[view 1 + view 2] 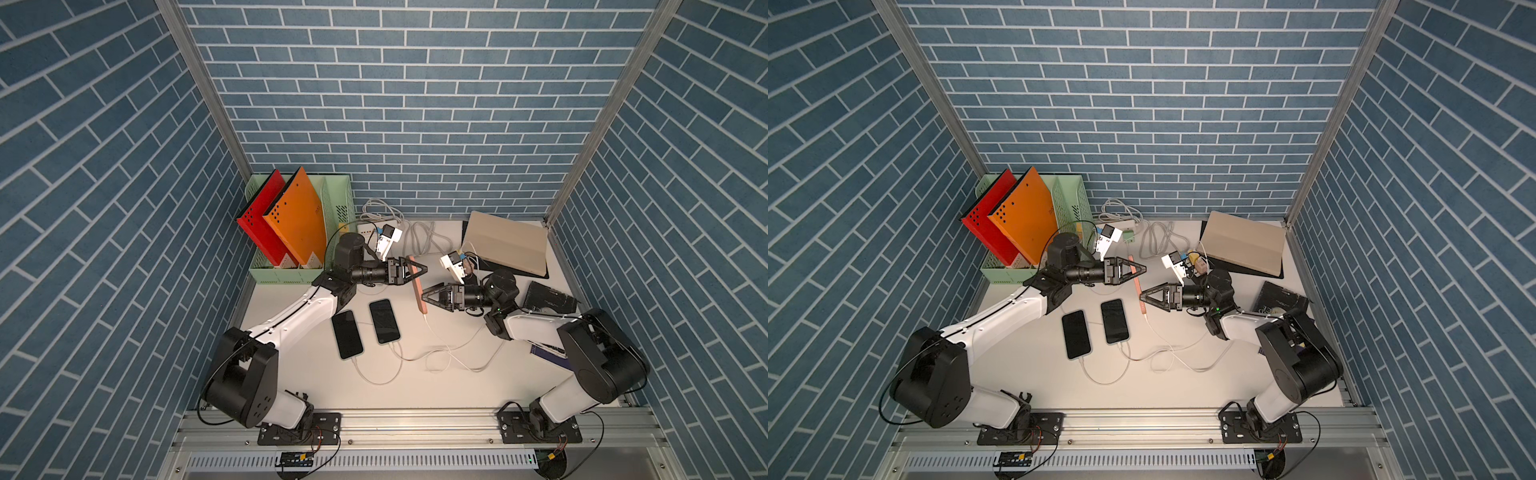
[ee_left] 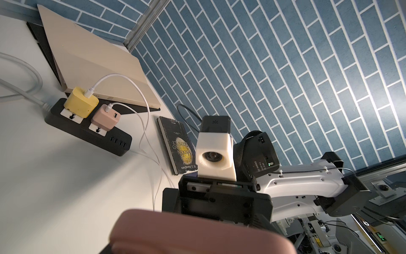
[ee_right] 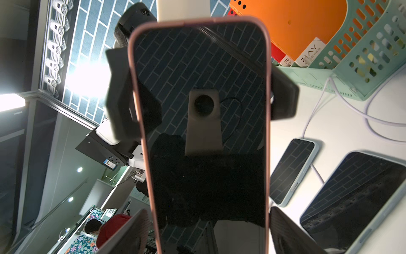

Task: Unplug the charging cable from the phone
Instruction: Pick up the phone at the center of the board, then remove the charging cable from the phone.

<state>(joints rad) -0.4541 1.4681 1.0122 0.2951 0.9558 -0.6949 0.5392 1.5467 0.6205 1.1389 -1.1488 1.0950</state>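
1. The left pincer is clamped on the pink phone near its far end. It holds the phone on edge above the table.
2. The right pincer is apart. In the right wrist view its fingers flank the phone's near half. I cannot tell whether they touch it.
3. The cable is plugged into the phone's near end. It runs near and right across the table in loose loops.
4. Bare table lies near the phone, toward the front rail. The two arms face each other across the phone.
5. Two dark phones lie flat just left of the pink one, each with its own lead.
6. A green rack with folders stands far left. A beige laptop sits far right, a power strip beside it and a book to the right.
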